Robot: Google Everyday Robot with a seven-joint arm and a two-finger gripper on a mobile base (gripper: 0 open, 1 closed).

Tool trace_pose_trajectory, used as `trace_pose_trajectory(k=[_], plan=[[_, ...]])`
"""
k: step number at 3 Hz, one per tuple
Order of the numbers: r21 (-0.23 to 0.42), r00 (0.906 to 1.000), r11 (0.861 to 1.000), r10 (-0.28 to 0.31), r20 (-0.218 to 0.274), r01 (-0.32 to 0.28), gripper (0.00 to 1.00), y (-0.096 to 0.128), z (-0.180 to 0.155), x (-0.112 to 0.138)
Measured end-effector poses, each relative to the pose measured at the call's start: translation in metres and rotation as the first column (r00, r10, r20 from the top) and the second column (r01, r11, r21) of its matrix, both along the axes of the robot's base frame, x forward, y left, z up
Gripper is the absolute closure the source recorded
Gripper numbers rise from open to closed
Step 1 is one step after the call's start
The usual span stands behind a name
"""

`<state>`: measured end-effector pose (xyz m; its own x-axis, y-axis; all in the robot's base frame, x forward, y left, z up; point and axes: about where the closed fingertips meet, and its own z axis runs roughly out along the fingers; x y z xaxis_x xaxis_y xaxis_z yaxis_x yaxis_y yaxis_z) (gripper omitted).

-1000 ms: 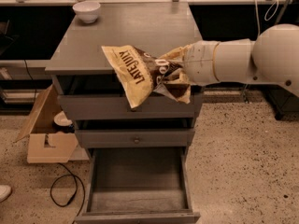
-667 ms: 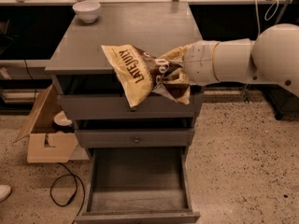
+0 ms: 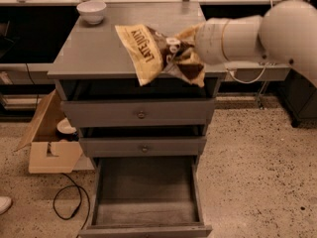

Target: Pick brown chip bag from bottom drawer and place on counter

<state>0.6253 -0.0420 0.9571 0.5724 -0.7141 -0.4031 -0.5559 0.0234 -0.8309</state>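
Note:
The brown chip bag (image 3: 148,53), crinkled, tan and dark brown with white lettering, hangs in the air over the front edge of the counter (image 3: 94,48). My gripper (image 3: 177,49) is shut on the bag's right part, and the white arm reaches in from the right. The bottom drawer (image 3: 146,195) is pulled fully open below, and its grey inside shows nothing in it. The two upper drawers with round knobs are partly open.
A white bowl (image 3: 91,11) stands at the counter's back left. An open cardboard box (image 3: 49,140) with a plate inside sits on the floor to the left of the cabinet. A black cable (image 3: 69,202) loops on the floor beside the open drawer.
The gripper has lifted the chip bag higher and a little to the right, from in front of the top drawer up to counter level.

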Motion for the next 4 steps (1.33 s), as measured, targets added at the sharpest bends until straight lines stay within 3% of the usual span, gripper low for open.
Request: trace_pose_trajectory(k=[1, 2, 4], plan=[[-0.025, 0.992, 0.994, -0.103, 0.073, 0.105, 1.0, -0.015, 0.033, 0.072], [0.04, 0.98, 0.982, -0.187, 0.068, 0.185, 1.0, 0.01, 0.038, 0.16], [0.136, 0.9796, 0.97, -0.199, -0.027, 0.201, 0.98, 0.075, -0.003, 0.245]])
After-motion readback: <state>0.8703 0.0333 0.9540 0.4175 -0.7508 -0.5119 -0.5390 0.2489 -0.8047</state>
